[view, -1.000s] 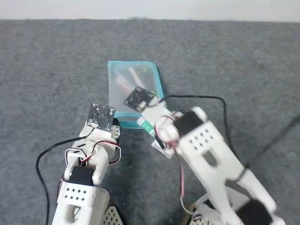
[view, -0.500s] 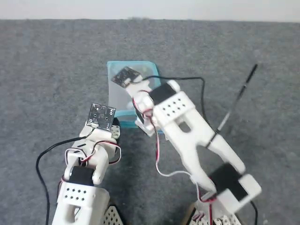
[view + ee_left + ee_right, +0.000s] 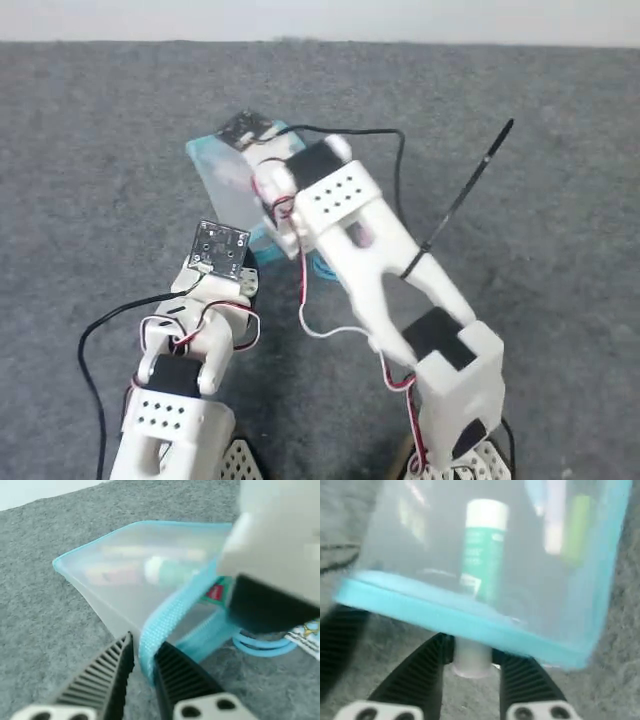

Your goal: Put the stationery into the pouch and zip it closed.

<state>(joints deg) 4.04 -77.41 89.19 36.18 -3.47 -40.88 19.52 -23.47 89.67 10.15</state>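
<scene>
The pouch (image 3: 222, 172) is found lying skewed on the grey mat (image 3: 520, 120), its mouth turned toward the arms. At the pouch's near corner, its teal band (image 3: 165, 615) is pinched between the closed fingers of the left gripper (image 3: 142, 652). A green-and-white tube (image 3: 485, 515) is clamped at its white end by the right gripper (image 3: 472, 655) just outside the pouch's mouth, with its body lodged inside the pouch. Other pieces (image 3: 580, 525) are noted deeper inside the pouch, too blurred to identify.
</scene>
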